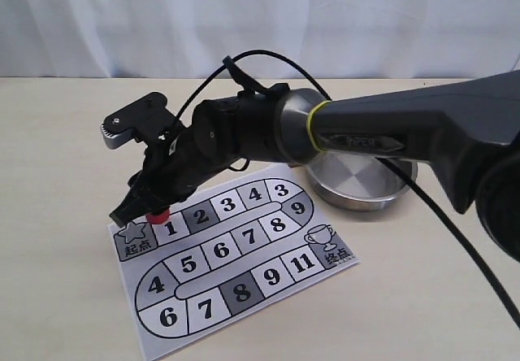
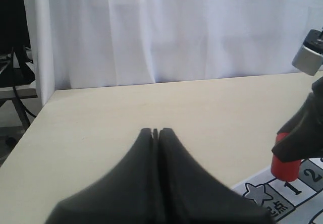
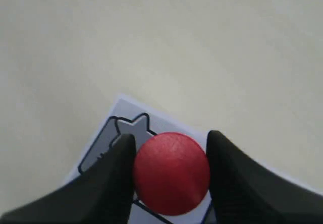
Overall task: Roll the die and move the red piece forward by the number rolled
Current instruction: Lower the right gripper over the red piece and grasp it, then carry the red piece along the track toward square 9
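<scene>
The red piece (image 1: 158, 215) is held just above the line between the star start square and square 1 of the paper game board (image 1: 244, 296). My right gripper (image 1: 145, 206) reaches across from the right and is shut on it, one black finger pressed against each side of its round top (image 3: 171, 172). The left wrist view shows the same piece (image 2: 285, 167) under the dark fingers, at the board's corner (image 2: 262, 193). My left gripper (image 2: 155, 131) hovers over bare table, shut and empty; it is outside the exterior view. The die is hidden.
A steel bowl (image 1: 357, 184) sits behind the board's far right end, partly covered by my right arm. A white curtain (image 1: 244, 19) backs the table. Bare tan tabletop (image 1: 57, 150) lies left of the board.
</scene>
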